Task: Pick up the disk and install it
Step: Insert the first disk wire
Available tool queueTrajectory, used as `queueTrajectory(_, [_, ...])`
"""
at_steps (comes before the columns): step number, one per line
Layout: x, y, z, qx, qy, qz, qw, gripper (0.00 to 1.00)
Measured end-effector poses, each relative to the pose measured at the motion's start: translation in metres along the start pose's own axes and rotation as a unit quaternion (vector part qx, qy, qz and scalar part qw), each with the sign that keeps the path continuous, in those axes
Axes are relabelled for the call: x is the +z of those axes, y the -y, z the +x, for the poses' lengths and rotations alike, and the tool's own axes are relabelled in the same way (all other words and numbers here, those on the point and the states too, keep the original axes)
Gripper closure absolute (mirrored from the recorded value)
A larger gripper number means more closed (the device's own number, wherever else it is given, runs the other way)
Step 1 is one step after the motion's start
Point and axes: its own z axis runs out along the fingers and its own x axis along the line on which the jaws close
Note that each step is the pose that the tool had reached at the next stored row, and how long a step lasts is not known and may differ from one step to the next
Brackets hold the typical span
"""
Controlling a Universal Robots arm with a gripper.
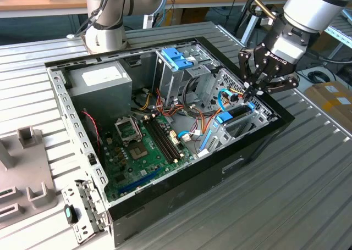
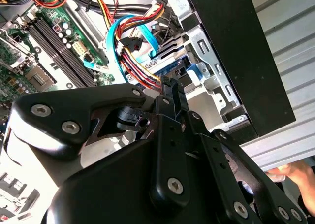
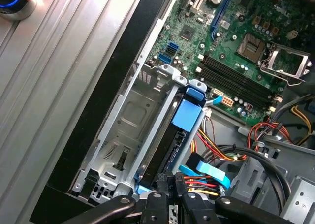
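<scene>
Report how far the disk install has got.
Picking up looks done: the disk stands on edge in the metal drive bay at the case's edge. In hand: the gripper is right above its rear end. Whether the disk is fully seated can't be told.

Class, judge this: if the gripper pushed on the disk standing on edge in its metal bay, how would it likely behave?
The disk is probably rigid, being a flat slab in a blue frame. Standing on edge in the bay, it should slide along rather than tip. The cables beside it look floppy and might snag.
</scene>
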Motion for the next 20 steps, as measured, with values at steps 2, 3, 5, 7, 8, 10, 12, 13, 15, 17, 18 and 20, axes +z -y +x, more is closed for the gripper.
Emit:
queueTrajectory(2, [0.0000,0.0000,0.0000,0.003,-0.0002,0.0000,1.0000,0.83])
queueTrajectory(3, [0.0000,0.0000,0.0000,0.004,-0.0003,0.0001,1.0000,0.83])
queueTrajectory(5, [0.0000,0.0000,0.0000,0.008,-0.0006,0.0001,1.0000,0.83])
queueTrajectory(7, [0.0001,0.0000,0.0000,0.010,-0.0007,0.0001,0.9999,0.83])
queueTrajectory(8, [0.0001,0.0000,0.0000,0.011,-0.0008,0.0001,0.9999,0.83])
queueTrajectory(10, [0.0001,0.0000,0.0000,0.014,-0.0009,0.0002,0.9999,0.83])
queueTrajectory(12, [0.0001,0.0000,0.0000,0.016,-0.0011,0.0002,0.9999,0.83])
queueTrajectory(13, [0.0001,0.0000,0.0000,0.017,-0.0012,0.0002,0.9999,0.83])
queueTrajectory(15, [0.0001,0.0000,0.0000,0.019,-0.0014,0.0002,0.9998,0.83])
queueTrajectory(17, [0.0001,0.0000,0.0000,0.022,-0.0016,0.0002,0.9998,0.83])
queueTrajectory(18, [0.0001,0.0000,0.0000,0.023,-0.0017,0.0002,0.9997,0.83])
queueTrajectory(20, [0.0001,0.0000,0.0000,0.025,-0.0019,0.0002,0.9997,0.83])
